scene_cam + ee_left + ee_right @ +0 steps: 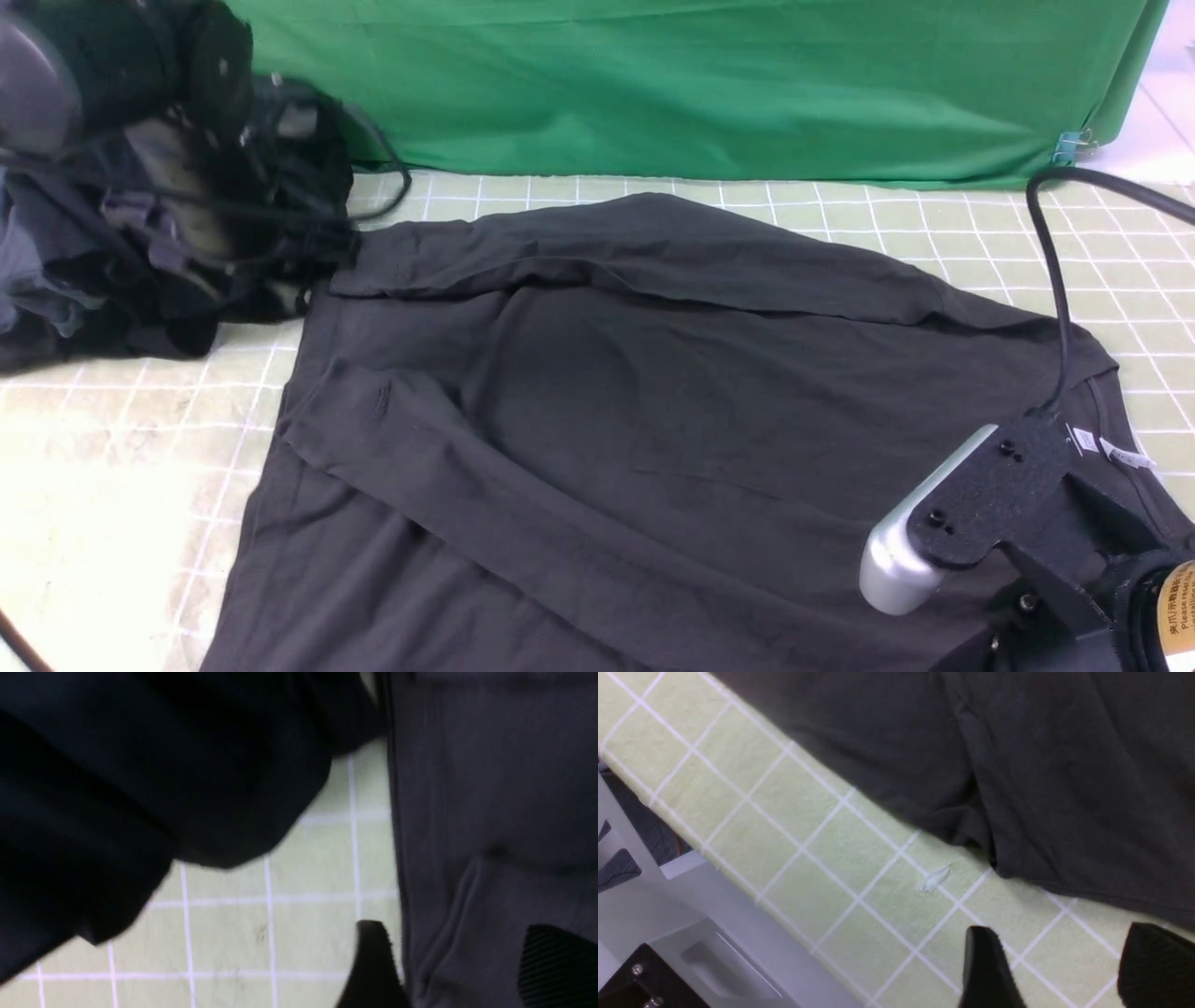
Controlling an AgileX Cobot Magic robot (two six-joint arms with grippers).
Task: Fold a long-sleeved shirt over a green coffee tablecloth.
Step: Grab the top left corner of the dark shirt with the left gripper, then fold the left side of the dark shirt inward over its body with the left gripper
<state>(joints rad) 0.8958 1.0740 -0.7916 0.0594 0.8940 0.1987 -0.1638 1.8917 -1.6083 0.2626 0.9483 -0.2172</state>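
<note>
Where it lies spread across the green coffee tablecloth point(980, 233) on the worktop, the long-sleeved shirt point(597, 401) shows both sleeves crossed over its body, with the neck and white tag point(1125, 455) toward the right arm.

Material: thin, soft knit. Judged light and limp, prone to wrinkle and drag, neither slippery nor fragile.

Best hold: judged to be a pinch at an outer edge or corner, both sides together, so a fold stays square.

Left tool point(455, 935): released, jaws wide, one finger over the gridded cloth, the other over the shirt's edge, nothing gripped.

Right tool point(1062, 933): released, jaws apart above bare tablecloth, just beside the shirt's border.

Adjacent items: heap of blacker clothes point(140, 233) against the shirt's far left corner; plain bright green cloth point(700, 84) behind.

Views: the front view alone gives the whole layout and the tag. Only the wrist views show the jaws clearly. The right wrist view alone shows the worktop's grey edge point(738, 933).
</note>
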